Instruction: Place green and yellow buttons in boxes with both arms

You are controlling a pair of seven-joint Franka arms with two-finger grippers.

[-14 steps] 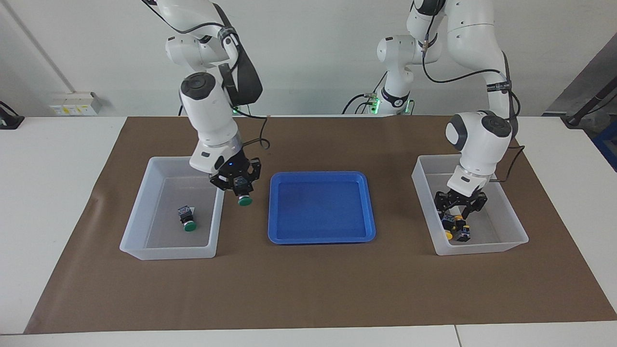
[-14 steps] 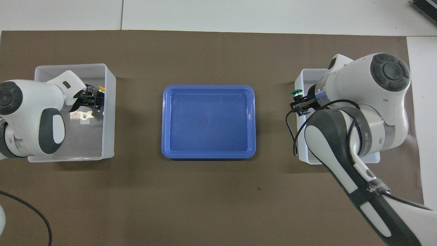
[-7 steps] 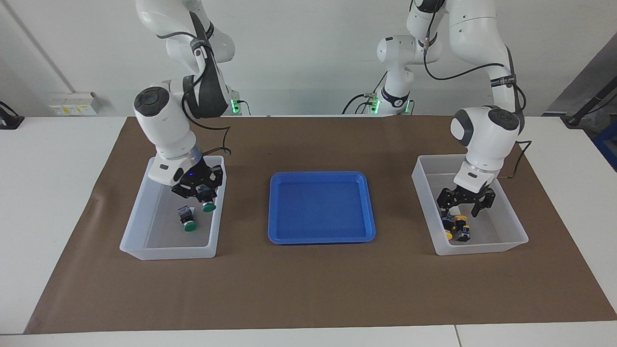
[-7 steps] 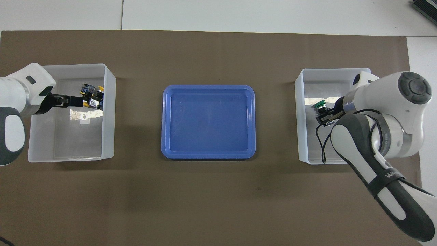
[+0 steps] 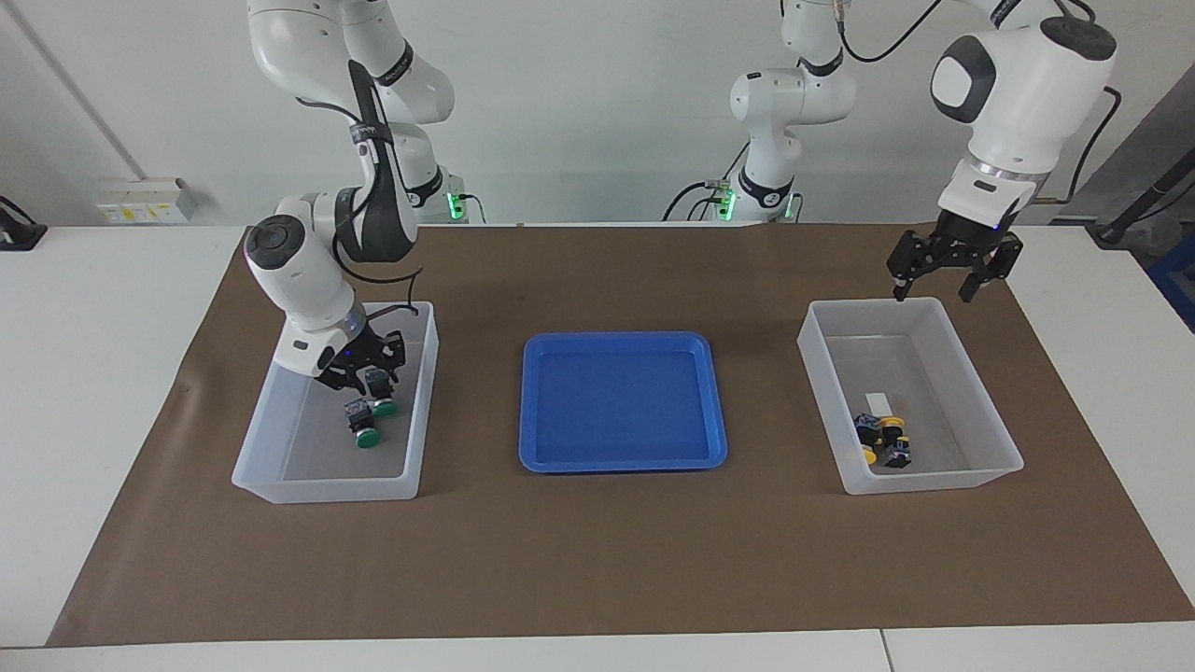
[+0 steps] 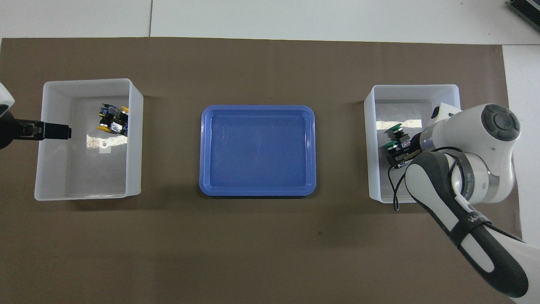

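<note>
right claw [image 5: 366, 381]: has come down into its box [image 5: 280, 439], opening to release second green button [image 5: 381, 405] beside the first [image 5: 366, 437]. left claw [image 5: 945, 264]: released, has risen over its box [image 5: 980, 392]; both yellow buttons [image 5: 882, 441] inside. blue tray [image 5: 616, 345] bare. task nearly done.

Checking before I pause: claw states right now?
Left claw: open, holding nothing, raised over the yellow-button box's rim.
Right claw: down in the other box, opening to release a green button.

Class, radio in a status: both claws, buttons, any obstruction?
Left claw open, raised over its box; two yellow buttons inside. Right claw low in its box, releasing second green button. Nothing in the way.
</note>
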